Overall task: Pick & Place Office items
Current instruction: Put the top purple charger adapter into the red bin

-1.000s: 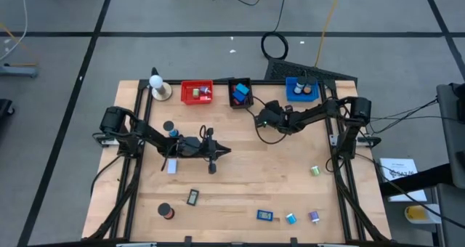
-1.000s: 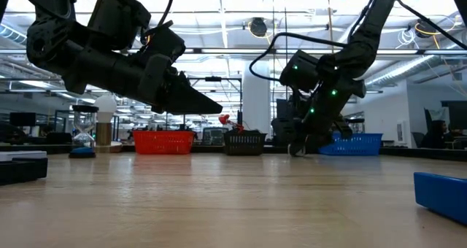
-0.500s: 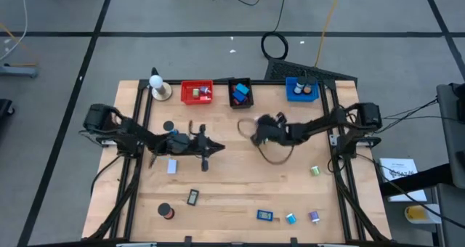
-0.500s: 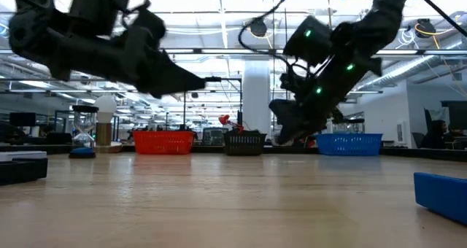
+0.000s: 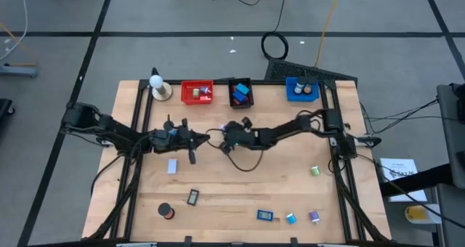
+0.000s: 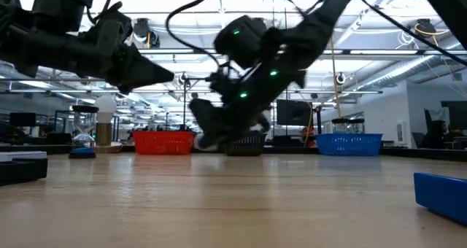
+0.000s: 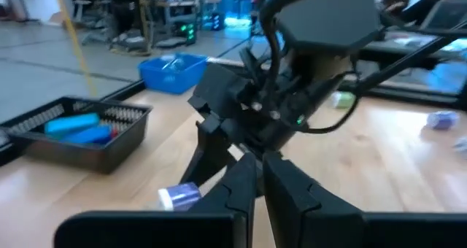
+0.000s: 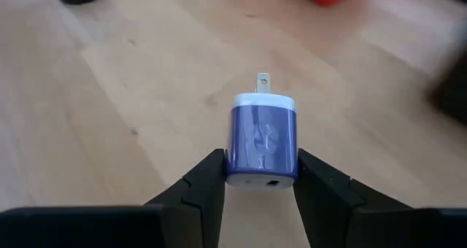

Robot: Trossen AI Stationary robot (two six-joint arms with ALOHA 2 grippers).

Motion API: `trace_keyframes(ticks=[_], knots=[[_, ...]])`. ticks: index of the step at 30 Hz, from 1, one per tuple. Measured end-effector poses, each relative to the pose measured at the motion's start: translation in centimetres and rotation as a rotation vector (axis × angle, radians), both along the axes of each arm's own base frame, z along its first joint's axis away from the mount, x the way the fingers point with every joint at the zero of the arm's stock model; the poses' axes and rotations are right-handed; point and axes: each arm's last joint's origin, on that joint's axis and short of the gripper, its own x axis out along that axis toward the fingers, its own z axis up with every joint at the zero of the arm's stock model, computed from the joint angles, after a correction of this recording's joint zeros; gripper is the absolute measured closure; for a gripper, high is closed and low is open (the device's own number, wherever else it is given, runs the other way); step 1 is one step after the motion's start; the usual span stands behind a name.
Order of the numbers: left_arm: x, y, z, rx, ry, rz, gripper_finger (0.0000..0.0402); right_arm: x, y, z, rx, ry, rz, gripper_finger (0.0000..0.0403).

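The right end effector [image 8: 261, 176] is clenched on a purple plug adapter [image 8: 263, 142], its metal prong pointing away from the fingers. It hangs above the worktop [image 5: 240, 192] just in front of the black bin [image 5: 240, 91].

To finish well, I judge it should carry the adapter level, centre it over whichever bin it belongs in, and let go only once it is low inside the walls.

The left end effector [image 7: 260, 176], just left of the right one in front of the red bin, has its fingers pressed together, holding nothing that shows.

Only the right wrist view shows the grip and the prong. The high view alone places the bins and the loose pieces well in front of them. The left wrist view shows blue items lying in the black bin.
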Motion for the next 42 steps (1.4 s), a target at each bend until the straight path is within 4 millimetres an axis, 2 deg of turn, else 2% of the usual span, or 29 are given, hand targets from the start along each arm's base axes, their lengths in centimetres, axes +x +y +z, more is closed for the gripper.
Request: trace_keyframes(ticks=[5,9,15,18,23,27,32,36,39,42], knots=[[0.0,0.0,0.0,0.003,0.001,0.008,0.0371,1.6,-0.5,-1.3,0.036,0.002,0.032,0.0275],[0.0,0.1,0.0,-0.002,-0.001,0.014,0.0371,1.7,-0.5,-1.6,0.033,0.003,0.034,0.0270],[0.0,0.1,0.0,-0.005,-0.003,0.015,0.0371,1.6,-0.4,-1.6,0.036,0.011,0.033,0.0213],[0.0,0.1,0.0,0.008,0.001,0.014,0.0371,1.4,-0.2,-0.6,0.037,0.021,0.041,0.0181],[0.0,0.1,0.0,0.009,0.001,0.014,0.0371,0.4,1.1,3.0,0.006,0.057,0.096,0.0145],[0.0,0.0,0.0,-0.071,-0.015,0.020,0.0371,-2.2,2.6,5.9,-0.061,0.149,0.163,0.0153],[0.8,0.0,0.0,-0.152,0.042,0.059,0.0371,-7.5,3.9,7.2,-0.176,0.190,0.147,0.0215],[2.9,0.2,0.6,-0.177,0.201,0.230,0.0371,-11.7,3.4,7.5,-0.166,0.116,0.116,0.0276],[4.6,0.2,1.4,-0.239,0.284,0.370,0.0369,-14.2,2.7,7.5,-0.158,0.016,0.089,0.0317],[6.2,-0.1,1.5,-0.299,0.339,0.416,0.0351,-16.2,2.2,7.5,-0.158,-0.108,0.070,0.0351]])
